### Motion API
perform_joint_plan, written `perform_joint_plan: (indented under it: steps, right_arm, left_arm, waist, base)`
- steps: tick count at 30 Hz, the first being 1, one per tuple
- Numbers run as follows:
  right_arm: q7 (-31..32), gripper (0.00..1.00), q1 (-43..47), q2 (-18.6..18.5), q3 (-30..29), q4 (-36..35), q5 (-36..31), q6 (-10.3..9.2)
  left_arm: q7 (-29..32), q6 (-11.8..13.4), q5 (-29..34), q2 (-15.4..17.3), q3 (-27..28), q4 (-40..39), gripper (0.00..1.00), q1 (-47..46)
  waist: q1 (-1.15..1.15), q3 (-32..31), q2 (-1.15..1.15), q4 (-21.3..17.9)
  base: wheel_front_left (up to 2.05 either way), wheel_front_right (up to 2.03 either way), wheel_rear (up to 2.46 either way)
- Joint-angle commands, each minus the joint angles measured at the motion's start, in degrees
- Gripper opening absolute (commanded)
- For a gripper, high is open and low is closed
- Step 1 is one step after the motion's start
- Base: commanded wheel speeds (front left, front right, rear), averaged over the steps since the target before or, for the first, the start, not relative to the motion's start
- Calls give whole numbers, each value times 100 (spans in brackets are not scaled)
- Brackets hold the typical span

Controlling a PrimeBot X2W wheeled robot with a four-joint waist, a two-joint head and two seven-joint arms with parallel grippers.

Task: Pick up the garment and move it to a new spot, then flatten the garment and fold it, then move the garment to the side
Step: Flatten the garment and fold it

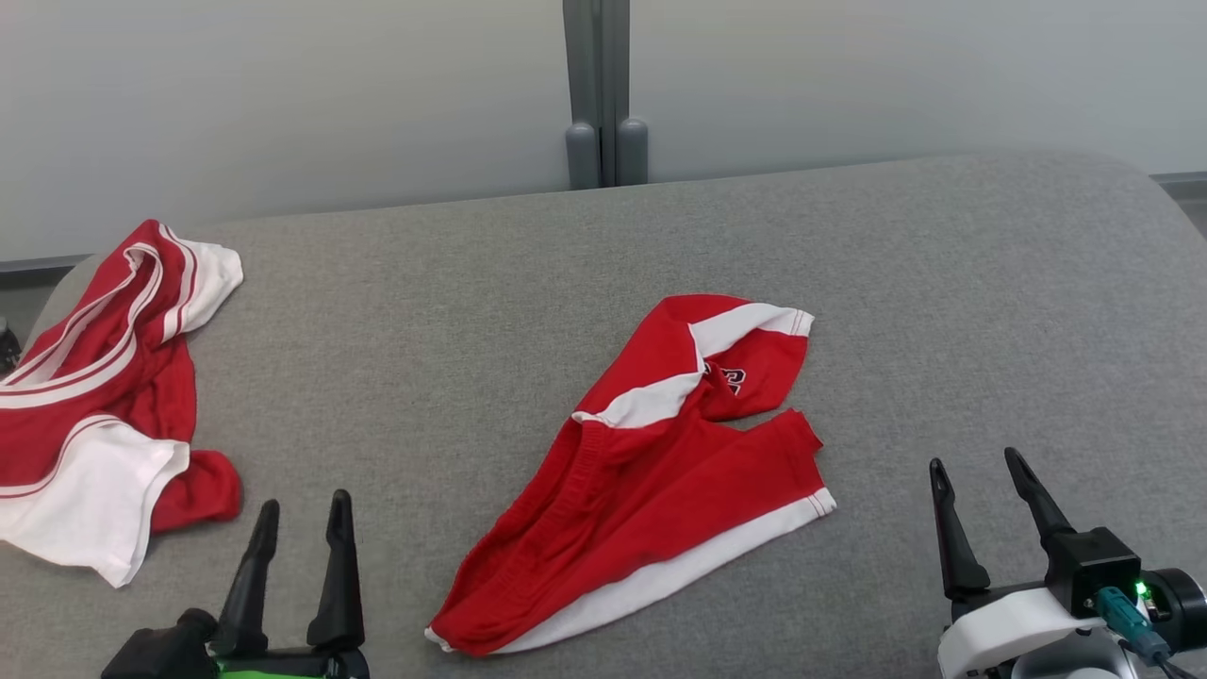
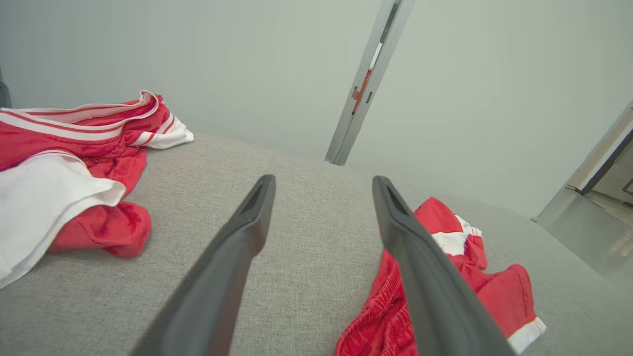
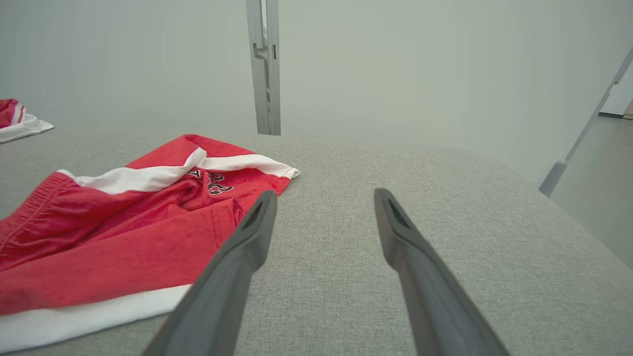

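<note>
Head view: the red shorts [image 1: 651,490] lie rumpled in the middle of the grey cushion [image 1: 943,283], left gripper [image 1: 304,500] and right gripper [image 1: 973,458] both spread wide, empty. Left wrist: shorts beside the fingers, untouched. Right wrist: same deal — I'd say flattening, folding and moving aside are all still to do

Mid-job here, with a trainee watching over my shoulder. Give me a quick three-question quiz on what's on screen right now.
1. True or false: the left gripper is holding the red shorts.
2. Where does the other red-and-white garment lie? A) at the left end of the grey padded surface B) under the shorts C) on the floor
3. Fill in: the right gripper has its fingers ___, with nothing between them.
Key: 1 false, it is open and clear of them. 2 A. 3 open.
</note>
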Motion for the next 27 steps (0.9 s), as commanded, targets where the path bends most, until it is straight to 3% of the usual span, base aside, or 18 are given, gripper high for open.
perform_joint_plan:
  steps: [1,10,27]
  right_arm:
    - [-17,100,84,-14,-37,-56,-15,-9]
    - [-17,100,244,-14,-113,-216,-24,-9]
    - [-17,100,428,-15,8,20,-160,-10]
  left_arm:
    - [-2,-18,251,-68,108,-132,100,152]
    - [-2,-18,1206,-220,291,-283,100,453]
    - [-2,-18,1556,-136,304,-150,100,678]
  waist:
    - [0,-48,0,67]
    - [0,-169,0,290]
    - [0,-273,0,372]
  base:
    - [0,0,0]
    - [0,0,0]
    - [0,0,0]
